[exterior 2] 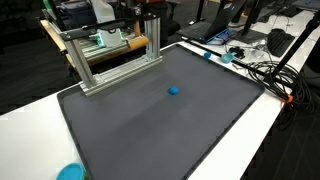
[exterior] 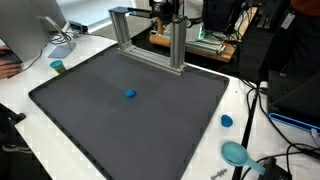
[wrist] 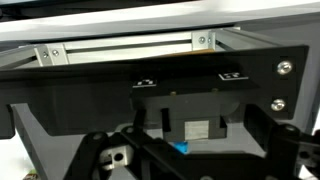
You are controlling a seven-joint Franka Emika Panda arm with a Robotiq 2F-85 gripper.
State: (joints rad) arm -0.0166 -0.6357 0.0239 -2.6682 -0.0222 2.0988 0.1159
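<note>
The gripper [exterior: 165,12] hangs behind the aluminium frame [exterior: 150,40], jaws spread wide, holding nothing
The small blue object [exterior: 130,95] lies near the middle of the dark mat [exterior: 60,110], beyond the frame from the gripper and well apart; too small to show a long axis

Soft, even room light falls from above in both exterior views. The dark grey mat [exterior: 130,125] soaks it up without glare, while the white bench [exterior: 20,100] rim reads bright. Shadows under the silver aluminium frame [exterior: 178,50] are faint and soft-edged. Both views are coarse. The wrist view is nearly washed out along its top, and its dark foreground is blurred.
</note>
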